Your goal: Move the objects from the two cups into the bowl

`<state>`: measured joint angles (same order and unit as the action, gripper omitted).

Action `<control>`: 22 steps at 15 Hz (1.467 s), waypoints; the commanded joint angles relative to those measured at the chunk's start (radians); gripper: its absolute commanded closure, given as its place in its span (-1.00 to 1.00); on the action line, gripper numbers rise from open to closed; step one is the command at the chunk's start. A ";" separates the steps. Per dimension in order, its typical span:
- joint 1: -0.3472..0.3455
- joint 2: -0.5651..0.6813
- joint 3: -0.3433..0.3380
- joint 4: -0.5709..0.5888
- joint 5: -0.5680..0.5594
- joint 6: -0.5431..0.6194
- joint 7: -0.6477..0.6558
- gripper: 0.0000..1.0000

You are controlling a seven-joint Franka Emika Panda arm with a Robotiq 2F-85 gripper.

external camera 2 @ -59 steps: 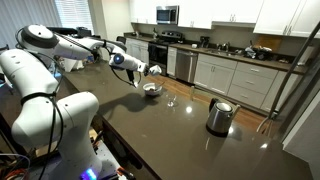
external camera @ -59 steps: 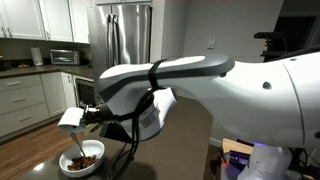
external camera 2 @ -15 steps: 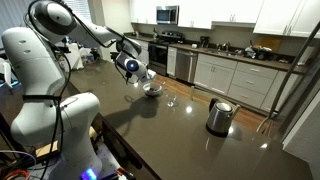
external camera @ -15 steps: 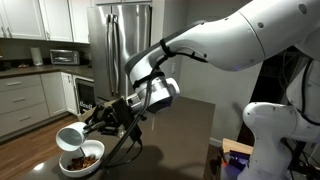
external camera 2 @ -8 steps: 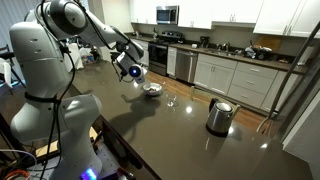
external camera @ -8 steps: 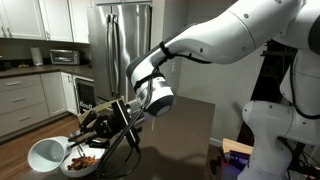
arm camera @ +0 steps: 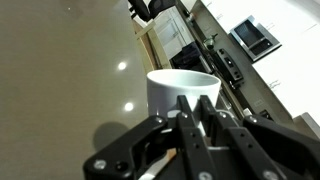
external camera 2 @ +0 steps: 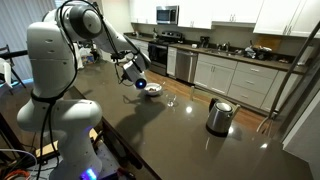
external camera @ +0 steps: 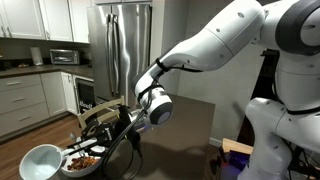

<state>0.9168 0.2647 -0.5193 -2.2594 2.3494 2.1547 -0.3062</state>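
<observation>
Here, the whitish cup is pinched at its handle by the gripper, jaws clenched; the bowl just right could be knocked if the cup is swung.

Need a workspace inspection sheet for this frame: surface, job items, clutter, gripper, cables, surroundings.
Surface: dark glossy countertop; no spill seen.
Job's things: white bowl holds brown bits. The whitish cup is beside the bowl, tipped with its mouth toward the camera; no bits seen inside. The clear tumbler stands past the bowl; its contents are too small to tell.
Clutter: steel kettle, apart from the bowl.
Grippers: gripper shut on the whitish cup's handle.
Cables: black cable loops hang under the wrist.
Surroundings: home kitchen with a steel fridge, microwave and white cabinets.
</observation>
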 commanded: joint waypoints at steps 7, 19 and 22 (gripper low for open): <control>-0.185 -0.025 0.193 0.005 -0.017 0.031 -0.026 0.69; -0.462 0.005 0.466 -0.009 -0.011 -0.020 0.021 0.88; -0.555 0.030 0.547 -0.009 -0.011 -0.050 0.034 0.88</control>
<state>0.4519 0.2859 -0.0465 -2.2658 2.3434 2.1546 -0.3020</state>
